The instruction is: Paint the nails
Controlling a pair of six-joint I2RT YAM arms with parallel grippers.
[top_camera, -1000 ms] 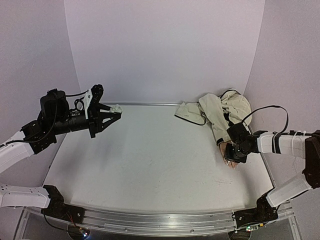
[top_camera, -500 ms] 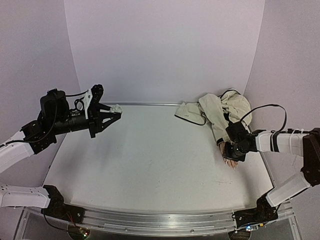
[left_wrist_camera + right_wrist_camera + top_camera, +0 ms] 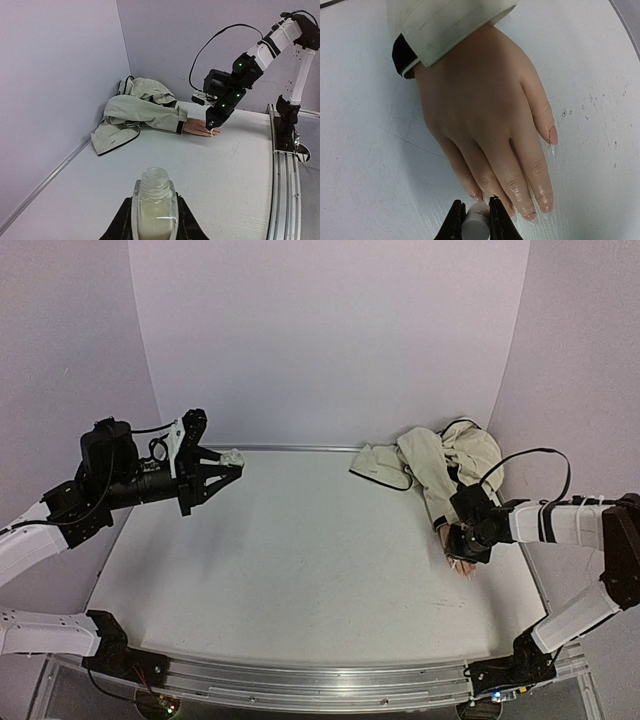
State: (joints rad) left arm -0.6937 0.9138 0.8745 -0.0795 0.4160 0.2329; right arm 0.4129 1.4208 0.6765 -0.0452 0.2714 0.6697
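A peach mannequin hand [image 3: 485, 115] lies flat on the white table, its wrist in a beige jacket sleeve [image 3: 445, 25]. Its nails [image 3: 530, 216] show at the fingertips, and the thumb's nail [image 3: 552, 136] at the right. My right gripper [image 3: 475, 212] is shut on a white cylindrical cap [image 3: 476, 222] right over the fingertips; the cap's lower end is hidden. From above, the right gripper [image 3: 460, 556] points down onto the hand [image 3: 464, 567]. My left gripper [image 3: 154, 216] is shut on a small clear uncapped bottle [image 3: 154, 200], held raised at the far left [image 3: 232, 457].
The crumpled beige jacket [image 3: 440, 460] fills the back right corner against the walls. A metal rail [image 3: 320, 680] runs along the near edge, and the table's right edge [image 3: 530, 575] lies close to the hand. The right arm's black cable [image 3: 540, 455] loops above it.
The right gripper has edged slightly left over the hand's fingertips. The left arm and its bottle have not moved.
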